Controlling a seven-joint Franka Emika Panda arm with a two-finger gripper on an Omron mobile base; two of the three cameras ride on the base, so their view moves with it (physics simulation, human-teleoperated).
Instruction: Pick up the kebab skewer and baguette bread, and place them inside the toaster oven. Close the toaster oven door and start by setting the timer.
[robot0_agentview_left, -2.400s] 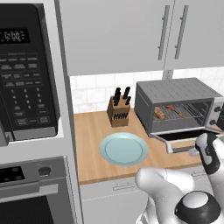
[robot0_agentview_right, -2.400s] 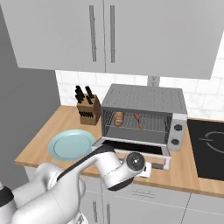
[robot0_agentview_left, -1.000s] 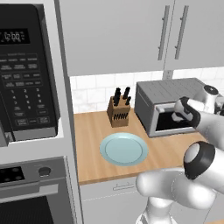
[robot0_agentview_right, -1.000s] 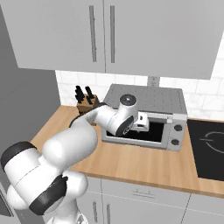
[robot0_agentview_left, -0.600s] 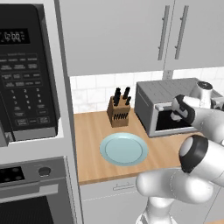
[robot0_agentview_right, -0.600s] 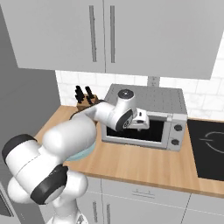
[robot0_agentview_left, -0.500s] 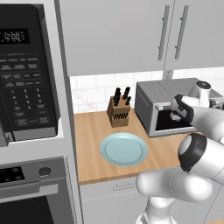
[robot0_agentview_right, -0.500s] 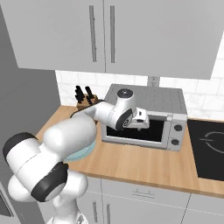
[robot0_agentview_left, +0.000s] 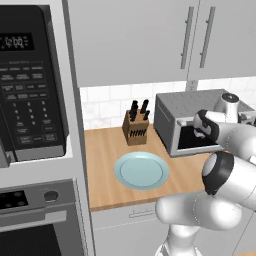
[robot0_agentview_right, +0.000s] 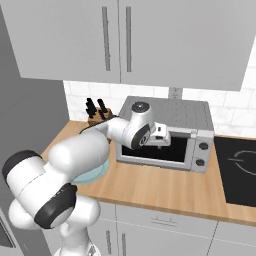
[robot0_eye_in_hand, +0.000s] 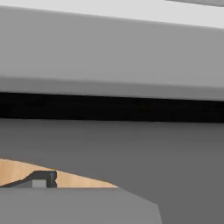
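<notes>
My gripper (robot0_agentview_right: 161, 134) stood wide, holding nothing, against the top edge of the toaster oven door (robot0_agentview_right: 159, 150), which looked shut; contact uncertain from here.

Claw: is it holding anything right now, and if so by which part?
Nothing is held. The claw is open, up against the closed toaster oven door near its top edge, with no food or handle between its fingers.
</notes>
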